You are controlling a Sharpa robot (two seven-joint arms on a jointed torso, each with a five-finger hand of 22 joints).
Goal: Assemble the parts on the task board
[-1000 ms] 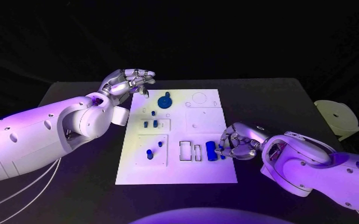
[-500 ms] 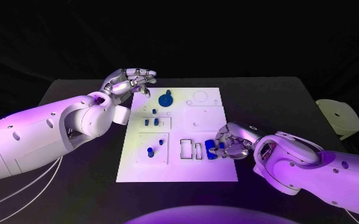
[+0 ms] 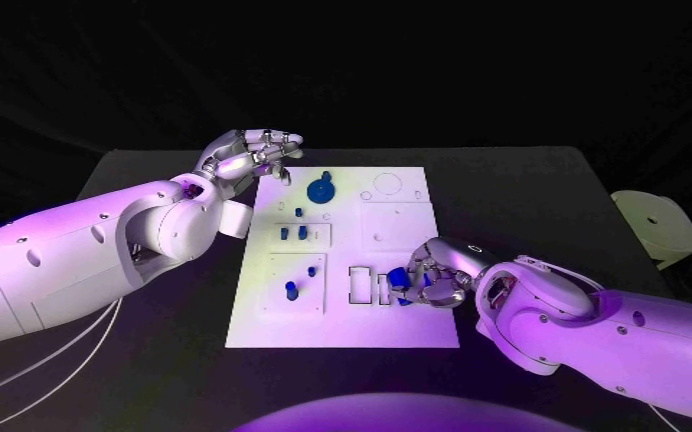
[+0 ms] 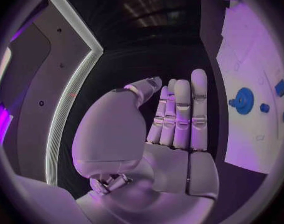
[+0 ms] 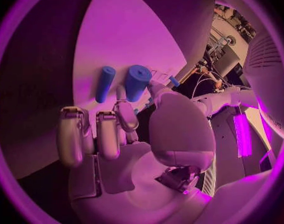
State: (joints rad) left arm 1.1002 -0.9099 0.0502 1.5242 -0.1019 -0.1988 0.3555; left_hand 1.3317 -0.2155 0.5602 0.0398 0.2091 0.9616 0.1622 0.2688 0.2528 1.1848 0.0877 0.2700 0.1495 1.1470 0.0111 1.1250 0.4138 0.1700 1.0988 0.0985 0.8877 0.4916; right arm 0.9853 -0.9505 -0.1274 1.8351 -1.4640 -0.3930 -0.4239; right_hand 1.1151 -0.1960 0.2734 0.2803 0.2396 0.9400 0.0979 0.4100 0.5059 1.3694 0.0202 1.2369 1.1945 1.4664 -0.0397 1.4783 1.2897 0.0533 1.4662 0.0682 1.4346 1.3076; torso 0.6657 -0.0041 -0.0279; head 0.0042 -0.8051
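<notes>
The white task board [image 3: 389, 327] lies in the middle of the black table. My right hand [image 3: 434, 273] is over its near right part and pinches a short blue cylinder [image 3: 397, 280] between thumb and a finger; the right wrist view shows this cylinder [image 5: 137, 82] at the fingertips, with a slimmer blue peg [image 5: 104, 83] beside it on the board. My left hand [image 3: 248, 158] hovers at the board's far left corner, fingers straight, holding nothing [image 4: 179, 119]. A blue round part [image 3: 320, 190] stands near it, and small blue pegs [image 3: 293, 234] sit in the left column.
Two narrow rectangular slots [image 3: 369, 287] lie just left of the right hand. A pale round object [image 3: 650, 224] sits at the table's right edge. Bare black table [image 3: 159, 352] flanks the board on both sides.
My right hand has slid left across the board's near part, carrying the blue cylinder toward the rectangular slots. The left hand has stayed at the far left corner.
</notes>
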